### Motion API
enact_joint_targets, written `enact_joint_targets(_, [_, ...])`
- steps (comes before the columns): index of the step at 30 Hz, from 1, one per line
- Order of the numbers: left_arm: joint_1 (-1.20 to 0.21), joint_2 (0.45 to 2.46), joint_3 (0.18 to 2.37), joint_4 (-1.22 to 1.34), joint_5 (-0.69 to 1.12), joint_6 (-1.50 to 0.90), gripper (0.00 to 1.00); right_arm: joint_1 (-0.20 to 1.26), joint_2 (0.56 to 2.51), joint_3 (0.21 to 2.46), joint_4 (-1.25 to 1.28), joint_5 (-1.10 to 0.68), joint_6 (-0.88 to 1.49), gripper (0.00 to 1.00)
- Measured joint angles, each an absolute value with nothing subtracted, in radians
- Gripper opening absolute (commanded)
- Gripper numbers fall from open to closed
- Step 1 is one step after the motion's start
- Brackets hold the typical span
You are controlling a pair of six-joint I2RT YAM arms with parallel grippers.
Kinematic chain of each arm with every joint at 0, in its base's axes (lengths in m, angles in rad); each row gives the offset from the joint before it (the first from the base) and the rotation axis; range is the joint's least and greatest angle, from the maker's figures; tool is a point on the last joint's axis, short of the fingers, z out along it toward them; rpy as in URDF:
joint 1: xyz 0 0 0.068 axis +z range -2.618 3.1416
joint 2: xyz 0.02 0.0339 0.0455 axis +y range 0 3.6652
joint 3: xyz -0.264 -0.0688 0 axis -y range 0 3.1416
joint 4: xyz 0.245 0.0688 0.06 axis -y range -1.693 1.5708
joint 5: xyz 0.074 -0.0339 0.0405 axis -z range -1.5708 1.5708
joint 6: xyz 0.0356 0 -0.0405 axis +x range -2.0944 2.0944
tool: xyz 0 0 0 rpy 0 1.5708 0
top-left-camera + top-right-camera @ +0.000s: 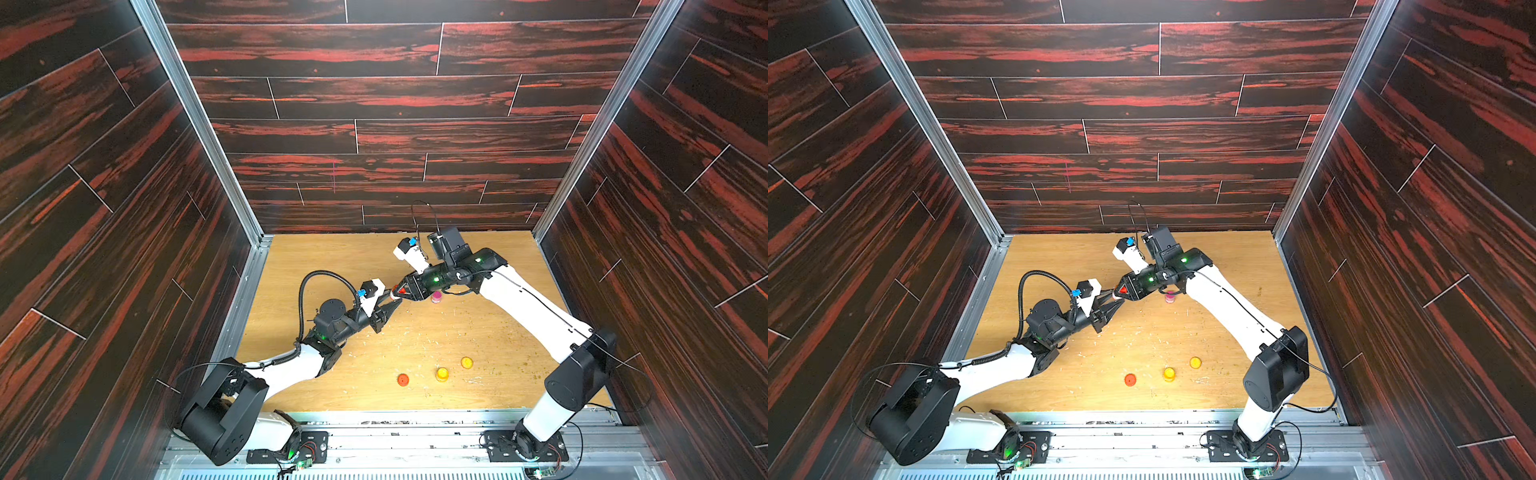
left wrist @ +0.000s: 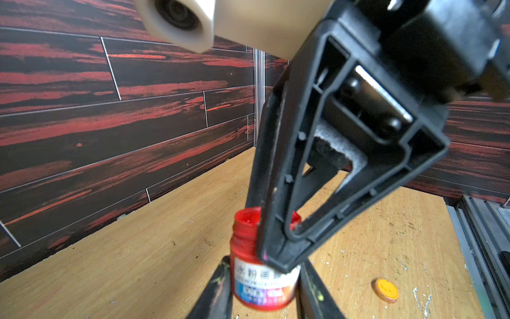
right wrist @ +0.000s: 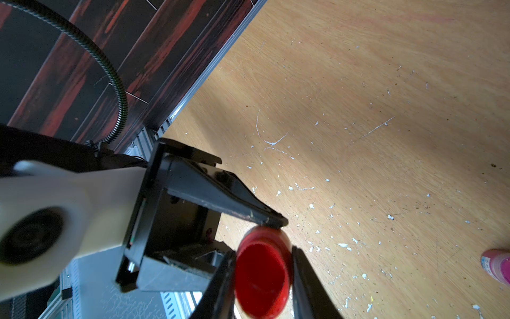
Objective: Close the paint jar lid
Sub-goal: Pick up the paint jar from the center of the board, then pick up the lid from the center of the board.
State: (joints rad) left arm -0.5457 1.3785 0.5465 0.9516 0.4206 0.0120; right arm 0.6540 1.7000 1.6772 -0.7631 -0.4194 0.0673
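**Red paint jar and lid held together in the air, over the middle of the tabletop point(image 1: 332, 257).**
The left tool point(image 1: 390, 301) is clamped across the labelled belly of the jar point(image 2: 262, 284). Beyond it, the right tool point(image 1: 405, 289) pinches the lid point(image 3: 262, 273) by its rim at the jar mouth. Judged light, rigid and smooth, so liable to slip; grip the body low and keep the lid square.

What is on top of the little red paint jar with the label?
A round red plastic lid, pinched by the right gripper. It covers the mouth of the jar, so paint inside is hidden.
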Motion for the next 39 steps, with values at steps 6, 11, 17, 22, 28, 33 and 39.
enact_joint_targets(6, [-0.546,1.363,0.546,0.937,0.421,0.012,0.35,0.654,1.700,1.677,-0.762,-0.434,0.072,0.43])
enact_joint_targets(11, [-0.546,1.340,0.546,0.928,0.419,0.011,0.34,0.654,1.700,1.677,-0.764,-0.465,0.078,0.50])
enact_joint_targets(17, [-0.546,1.316,0.546,0.911,0.419,0.011,0.34,0.647,1.697,1.677,-0.763,-0.481,0.096,0.59])
enact_joint_targets(22, [-0.545,1.306,0.546,0.906,0.415,0.003,0.34,0.626,1.646,1.677,-0.765,-0.441,0.105,0.64])
enact_joint_targets(28, [-0.545,1.306,0.546,0.908,0.404,-0.013,0.34,0.615,1.456,1.617,-0.771,-0.394,0.089,0.66])
enact_joint_targets(33, [-0.533,1.306,0.548,0.938,0.390,-0.052,0.35,0.620,1.322,1.458,-0.778,-0.391,0.072,0.65])
enact_joint_targets(39, [-0.504,1.305,0.588,0.968,0.393,-0.101,0.35,0.728,1.291,1.188,-0.766,-0.326,0.090,0.65])
